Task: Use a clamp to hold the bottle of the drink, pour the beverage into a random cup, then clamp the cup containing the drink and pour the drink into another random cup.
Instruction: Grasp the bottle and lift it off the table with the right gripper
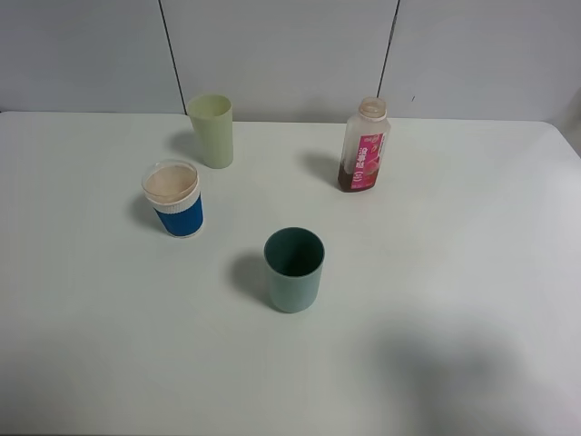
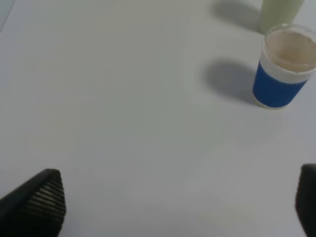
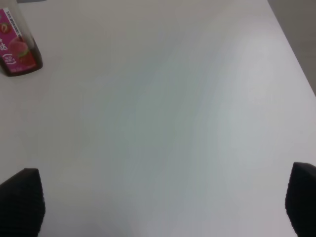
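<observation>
The bottle [image 1: 364, 145] stands upright at the back right of the white table [image 1: 472, 272], capless, with a pink label and a little dark brown beverage [image 1: 356, 181] at its bottom. It also shows in the right wrist view [image 3: 17, 49]. The teal cup [image 1: 294, 269] stands upright in the middle; I cannot tell if it holds liquid. Neither arm shows in the exterior high view. My left gripper [image 2: 180, 207] is open over bare table, apart from the cups. My right gripper [image 3: 163, 207] is open over bare table, well apart from the bottle.
A pale yellow-green tumbler [image 1: 211, 130] stands at the back left; its base shows in the left wrist view [image 2: 279, 14]. A blue cup with a white rim [image 1: 174, 198] stands in front of it and shows in the left wrist view [image 2: 284, 66]. A grey wall runs behind the table.
</observation>
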Robot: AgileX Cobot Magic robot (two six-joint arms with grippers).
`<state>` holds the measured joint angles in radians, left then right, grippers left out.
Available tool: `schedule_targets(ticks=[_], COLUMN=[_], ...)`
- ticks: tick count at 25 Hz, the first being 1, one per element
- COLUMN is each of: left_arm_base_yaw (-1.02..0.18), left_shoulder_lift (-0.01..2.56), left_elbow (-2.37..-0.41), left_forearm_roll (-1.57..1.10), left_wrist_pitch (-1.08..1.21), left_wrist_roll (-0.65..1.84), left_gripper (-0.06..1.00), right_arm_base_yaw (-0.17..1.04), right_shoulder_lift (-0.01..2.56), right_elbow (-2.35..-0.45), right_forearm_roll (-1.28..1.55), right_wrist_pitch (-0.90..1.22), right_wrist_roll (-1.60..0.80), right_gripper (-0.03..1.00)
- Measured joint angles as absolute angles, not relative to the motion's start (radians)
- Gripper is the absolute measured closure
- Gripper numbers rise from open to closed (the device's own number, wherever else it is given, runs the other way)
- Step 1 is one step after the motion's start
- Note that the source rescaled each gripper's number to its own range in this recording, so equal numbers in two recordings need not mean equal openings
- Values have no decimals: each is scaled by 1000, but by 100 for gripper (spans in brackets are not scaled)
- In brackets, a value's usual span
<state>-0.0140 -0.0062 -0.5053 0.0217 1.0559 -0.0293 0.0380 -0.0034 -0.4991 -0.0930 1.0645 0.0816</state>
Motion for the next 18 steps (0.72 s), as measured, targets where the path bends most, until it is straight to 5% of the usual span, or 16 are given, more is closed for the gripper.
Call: schedule_targets(ticks=[18], left_arm_base_yaw=[-14], left_shoulder_lift=[-6], left_elbow=[-505], left_forearm_roll=[22], left_wrist_pitch=[1056], left_wrist_roll=[-29], left_gripper=[17], right_arm_base_yaw=[38], right_shoulder_lift=[-3], right_elbow=[-499], right_forearm_roll=[-70], right_wrist_pitch=[1061], right_wrist_roll=[46], right_gripper=[-3])
